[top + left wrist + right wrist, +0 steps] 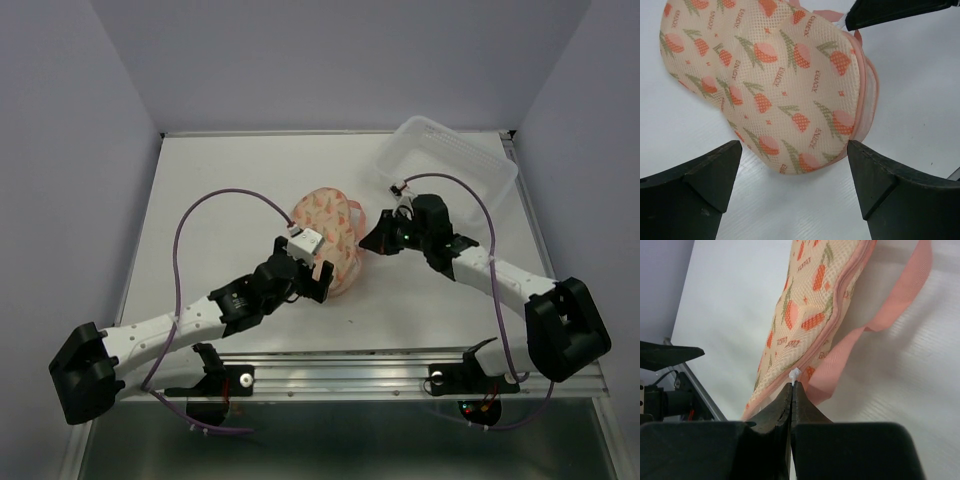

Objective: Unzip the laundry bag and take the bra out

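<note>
Mesh bag (328, 235), peach print, pink zip rim: mid-table (220, 180), apparently zipped; bra unseen, presumably inside. Likely light, soft, yielding; best taken by the zip pull (795, 373) or loop (900, 300). Right gripper (791, 385) clenched on the pull; left gripper (794, 147) released, flanking the bag's near end.

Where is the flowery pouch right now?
In the top view the laundry bag lies at the centre of the table, left hand at its near side, right hand pinching its right rim, clear tub further back.
</note>
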Action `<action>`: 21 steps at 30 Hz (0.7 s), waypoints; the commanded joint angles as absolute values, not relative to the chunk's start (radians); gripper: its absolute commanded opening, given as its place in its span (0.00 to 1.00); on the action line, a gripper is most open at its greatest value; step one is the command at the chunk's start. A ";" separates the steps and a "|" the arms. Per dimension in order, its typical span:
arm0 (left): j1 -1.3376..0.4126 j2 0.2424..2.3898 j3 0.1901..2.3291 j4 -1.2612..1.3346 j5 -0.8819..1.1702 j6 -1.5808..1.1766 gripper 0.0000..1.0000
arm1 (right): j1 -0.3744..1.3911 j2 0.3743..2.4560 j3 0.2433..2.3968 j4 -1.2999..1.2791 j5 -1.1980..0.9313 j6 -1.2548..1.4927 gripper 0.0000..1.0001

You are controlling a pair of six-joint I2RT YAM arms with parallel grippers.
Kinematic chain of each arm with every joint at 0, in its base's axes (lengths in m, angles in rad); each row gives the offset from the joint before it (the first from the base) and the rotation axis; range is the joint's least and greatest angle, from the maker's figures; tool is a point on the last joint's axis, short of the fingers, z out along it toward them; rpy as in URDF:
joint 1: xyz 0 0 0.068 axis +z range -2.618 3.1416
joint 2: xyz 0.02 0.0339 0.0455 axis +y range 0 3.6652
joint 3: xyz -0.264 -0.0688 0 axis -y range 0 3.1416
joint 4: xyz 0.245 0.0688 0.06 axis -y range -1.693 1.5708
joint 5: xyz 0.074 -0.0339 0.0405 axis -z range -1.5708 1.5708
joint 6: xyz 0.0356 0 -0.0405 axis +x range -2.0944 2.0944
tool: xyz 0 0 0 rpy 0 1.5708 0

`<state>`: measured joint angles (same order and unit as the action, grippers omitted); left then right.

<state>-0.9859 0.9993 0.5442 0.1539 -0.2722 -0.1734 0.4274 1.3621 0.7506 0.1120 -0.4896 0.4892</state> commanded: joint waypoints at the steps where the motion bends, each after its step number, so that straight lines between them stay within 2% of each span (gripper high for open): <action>1: -0.985 1.006 0.618 0.146 -0.246 -0.141 0.99 | 0.534 1.319 0.776 0.164 -0.393 0.462 0.01; 11: -1.000 1.080 0.676 0.179 -0.210 -0.104 0.99 | 0.638 1.308 0.805 0.170 -0.314 0.502 0.01; 21: -1.015 1.199 0.715 0.189 -0.265 -0.089 0.99 | 0.686 1.331 0.850 0.155 -0.298 0.499 0.01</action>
<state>-1.0019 1.1820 0.6525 0.1490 -0.2394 -0.1062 0.6720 1.3430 0.7959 0.1162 -0.3264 0.4976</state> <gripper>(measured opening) 0.989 0.013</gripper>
